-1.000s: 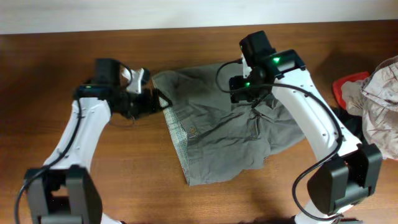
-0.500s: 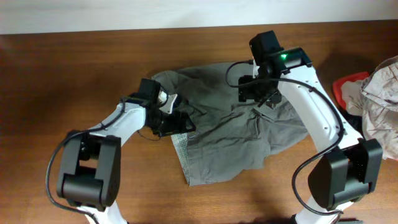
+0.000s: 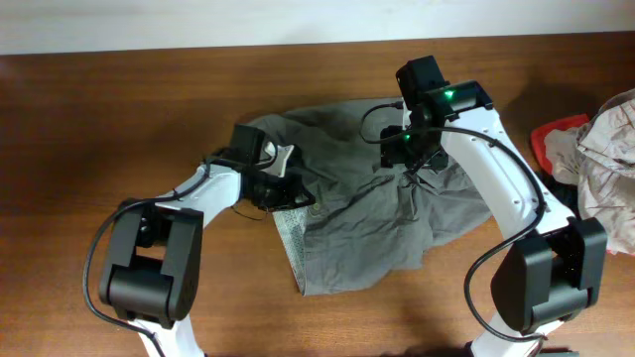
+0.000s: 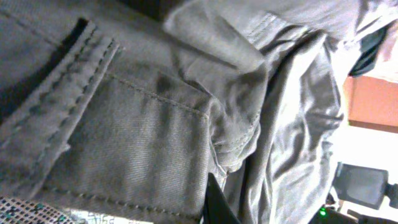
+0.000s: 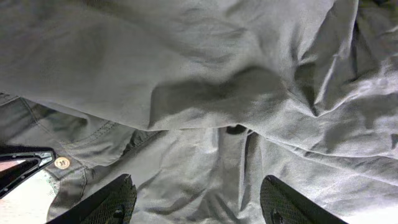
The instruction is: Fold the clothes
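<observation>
Wooden table (image 3: 99,119), rumpled grey-olive shorts (image 3: 367,228), left jaws pinched shut on their fabric, right jaws apart above them

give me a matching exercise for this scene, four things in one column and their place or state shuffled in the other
1 shorts
2 left gripper
3 right gripper
4 red bin

a open above the fabric
b at the table's far right edge
c shut at the shorts' left edge
d spread across the middle

Pairs: 1-d, 2-c, 3-a, 4-b
</observation>
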Available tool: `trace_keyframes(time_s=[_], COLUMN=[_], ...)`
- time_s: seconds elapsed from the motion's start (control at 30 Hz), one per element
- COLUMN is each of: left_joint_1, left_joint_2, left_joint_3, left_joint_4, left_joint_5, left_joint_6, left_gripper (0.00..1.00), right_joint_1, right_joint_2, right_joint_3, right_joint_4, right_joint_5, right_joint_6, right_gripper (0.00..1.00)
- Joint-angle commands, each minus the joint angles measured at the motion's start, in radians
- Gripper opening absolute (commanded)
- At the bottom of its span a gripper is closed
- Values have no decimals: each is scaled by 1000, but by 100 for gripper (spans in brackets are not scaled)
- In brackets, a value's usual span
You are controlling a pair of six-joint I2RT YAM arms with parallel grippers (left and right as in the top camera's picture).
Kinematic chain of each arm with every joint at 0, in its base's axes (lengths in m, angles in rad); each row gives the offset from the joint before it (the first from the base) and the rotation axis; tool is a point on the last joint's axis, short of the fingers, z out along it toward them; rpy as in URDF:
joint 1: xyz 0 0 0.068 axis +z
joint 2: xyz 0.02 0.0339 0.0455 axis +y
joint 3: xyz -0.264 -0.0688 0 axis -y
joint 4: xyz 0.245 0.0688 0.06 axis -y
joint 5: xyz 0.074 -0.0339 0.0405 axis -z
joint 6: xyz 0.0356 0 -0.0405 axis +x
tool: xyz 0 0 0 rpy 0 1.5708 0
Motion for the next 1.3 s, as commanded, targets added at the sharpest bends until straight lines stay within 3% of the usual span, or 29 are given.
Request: trace_keyframes(time_s=[0.0,0.27,0.6,0.87,0.97,1.03,1.13,1.27], left_joint_1=[34,63,64,63,63,63,63,63], left_joint_2=[-17,-205,-332,-332,-332,-332,-332,-332], left_joint_3=[6,16,16,16,16,16,16,16], left_joint_4=[-17,-127,-355,-400,-407,-414,-426,-465], left_joint_5=[143,127,-352,-486,-486,-489,-518,-542], left_joint_6=[6,6,6,7,14,32,33,68], left_gripper=[1,1,0,0,1,1,0,0], right_joint_1=[2,0,-39,-58,-59,-59,-60,-71], right_joint_2=[6,8,9,9,9,10,14,14], right_joint_3=[-23,-155,-230,-231,-231,-231,-231,-200], right_joint_4=[2,93,164,253,351,411,496,566], right_joint_5=[38,62,62,30,-51,-70,36,144], right_joint_6=[8,16,33,11,-45,-45,-53,-274], right_gripper=[69,69,70,71,51,47,27,25])
